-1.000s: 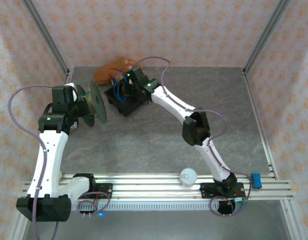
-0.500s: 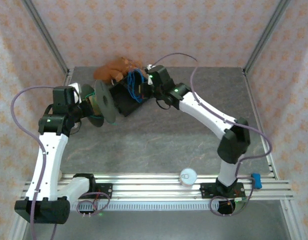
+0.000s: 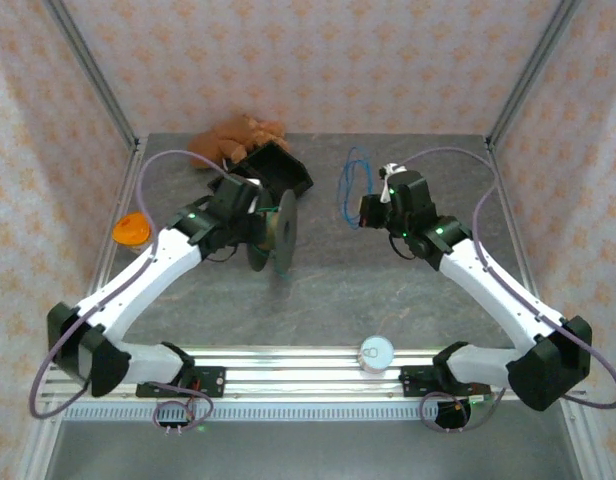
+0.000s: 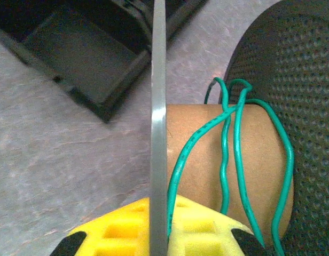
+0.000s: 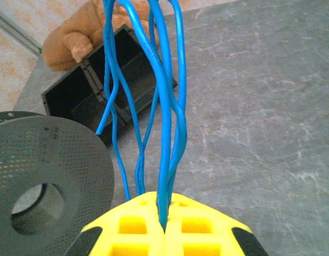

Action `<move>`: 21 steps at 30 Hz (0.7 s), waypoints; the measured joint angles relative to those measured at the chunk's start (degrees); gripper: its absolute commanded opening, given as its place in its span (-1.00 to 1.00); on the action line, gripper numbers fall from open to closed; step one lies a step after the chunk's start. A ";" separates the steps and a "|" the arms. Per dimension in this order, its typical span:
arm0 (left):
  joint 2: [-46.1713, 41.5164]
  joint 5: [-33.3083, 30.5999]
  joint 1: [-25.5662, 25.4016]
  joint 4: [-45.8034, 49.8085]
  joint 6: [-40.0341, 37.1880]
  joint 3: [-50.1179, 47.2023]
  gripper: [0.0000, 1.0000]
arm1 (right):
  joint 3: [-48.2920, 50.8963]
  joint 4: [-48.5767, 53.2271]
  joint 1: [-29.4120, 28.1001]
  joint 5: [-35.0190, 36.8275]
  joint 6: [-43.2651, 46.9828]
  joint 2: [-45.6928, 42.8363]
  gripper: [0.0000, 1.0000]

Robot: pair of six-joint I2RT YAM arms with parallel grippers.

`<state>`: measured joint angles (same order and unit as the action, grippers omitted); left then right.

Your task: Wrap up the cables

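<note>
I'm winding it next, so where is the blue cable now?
The blue cable is clamped, bunched, in the right gripper, toward the far middle in the top view, right of the black box and grey spool.

Soft, even light falls from above in the overhead view. The grey tabletop (image 3: 388,290) is bright, with one faint shadow under the spool (image 3: 273,232) toward 6 o'clock. At the left wrist the spool's rim carries a pale glare streak beside the green cable (image 4: 232,106), and the dark tray (image 4: 84,53) at 11 o'clock looks blurred, perhaps from closeness. At the right wrist the blue cable (image 5: 165,160) is sharp.
</note>
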<state>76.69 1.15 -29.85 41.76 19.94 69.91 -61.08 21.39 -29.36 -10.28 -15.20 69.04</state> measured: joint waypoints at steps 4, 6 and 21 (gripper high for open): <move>6.29 -1.66 -2.12 -0.63 0.66 3.30 -1.00 | 3.45 -0.24 0.96 -0.24 -0.24 -1.60 -1.00; 8.74 -2.40 -2.05 -1.27 1.20 4.70 -1.00 | 4.50 -0.22 1.31 -0.46 -0.42 -2.21 -1.00; 23.32 -8.55 -1.64 -2.78 3.87 15.28 -0.27 | 4.74 -0.90 1.79 -2.21 -0.42 -2.58 -1.00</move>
<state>100.01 -7.40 -31.48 38.98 23.81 85.19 -56.34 20.49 -27.57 -12.49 -15.62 66.46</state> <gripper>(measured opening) 0.318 0.043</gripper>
